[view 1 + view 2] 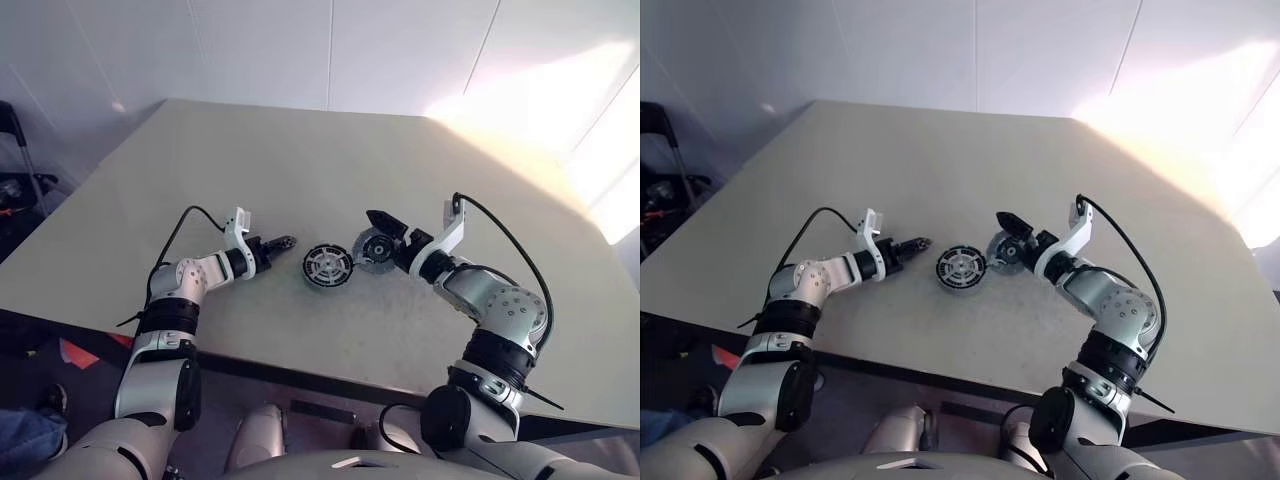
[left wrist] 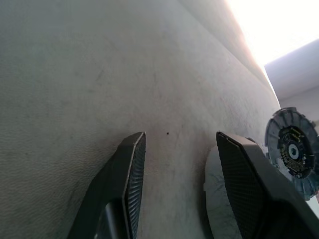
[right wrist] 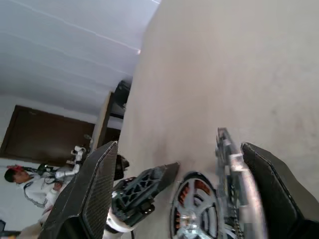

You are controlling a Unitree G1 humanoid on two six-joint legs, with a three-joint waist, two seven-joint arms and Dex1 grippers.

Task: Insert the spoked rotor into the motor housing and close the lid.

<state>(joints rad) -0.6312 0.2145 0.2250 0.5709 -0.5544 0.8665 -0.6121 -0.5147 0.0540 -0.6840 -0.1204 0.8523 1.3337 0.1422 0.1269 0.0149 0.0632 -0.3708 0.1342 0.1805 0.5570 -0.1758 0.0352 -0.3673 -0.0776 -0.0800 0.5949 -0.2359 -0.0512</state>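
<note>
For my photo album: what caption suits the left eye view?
Right tool carries the lid toward the motor housing on the table.

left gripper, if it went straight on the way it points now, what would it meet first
Most likely the round dark motor housing with the silver-spoked rotor seated in it, lying just ahead of the left gripper on the beige table; depth is hard to judge.

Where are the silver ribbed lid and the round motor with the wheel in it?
lid (image 1: 375,250): left eye view, on its ribbed face, held tilted.
motor housing (image 1: 328,266): left eye view, on the spoked rotor seated inside.
</note>
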